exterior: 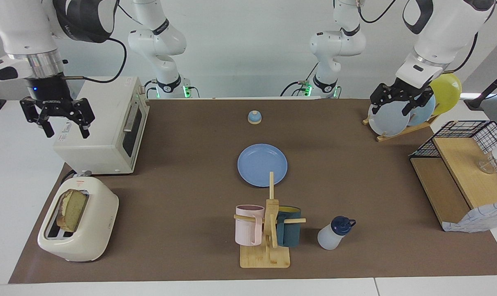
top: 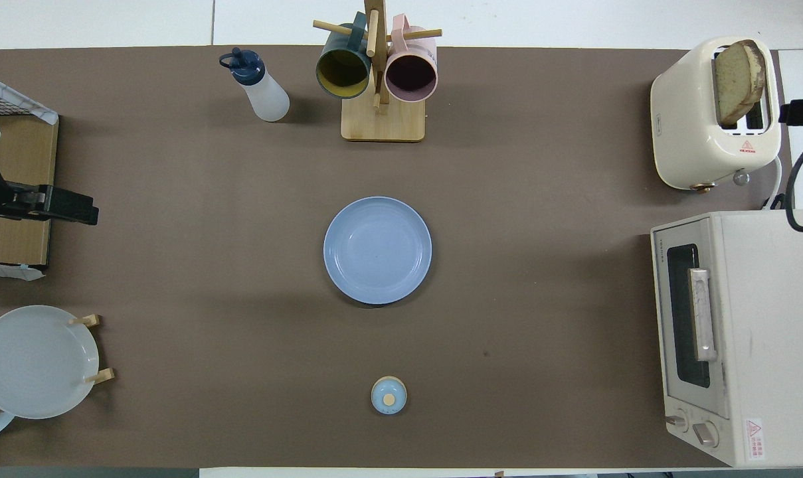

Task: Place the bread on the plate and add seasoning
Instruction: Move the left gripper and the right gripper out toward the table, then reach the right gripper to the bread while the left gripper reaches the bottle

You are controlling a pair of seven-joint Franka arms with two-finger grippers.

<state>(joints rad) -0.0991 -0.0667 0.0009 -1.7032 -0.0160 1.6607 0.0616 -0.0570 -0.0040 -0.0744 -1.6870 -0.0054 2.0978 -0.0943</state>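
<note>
- Brown matting covers the table point(exterior: 182, 185), and nothing of the task looks done on it yet: each of the three task things stands apart from the others.
- Cream toaster point(exterior: 79, 225), at the right arm's end of the table and farther from the robots than the toaster oven point(exterior: 98, 127), holds the bread point(exterior: 72, 209) upright in its slot, crust showing above the top.
- Right gripper point(exterior: 58, 120) hangs in the air with its fingers spread and nothing between them, over the outer edge of the toaster oven; I judge it is bound for the bread, which it has not reached.
- Left gripper point(exterior: 399, 101) waits up in the air at the left arm's end of the table, fingers apart and empty.
- Blue plate point(exterior: 262, 165) lies flat and bare at the middle of the table, between the small bell point(exterior: 254, 117) and the mug stand point(exterior: 266, 234).
- Seasoning point(exterior: 334, 233) stands just beside the mug stand, toward the left arm's end, cap on, well apart from the plate.
- Left to do, as I judge it: lift the bread out of the toaster, lay it on the plate, then fetch the seasoning and add it over the bread.
</note>
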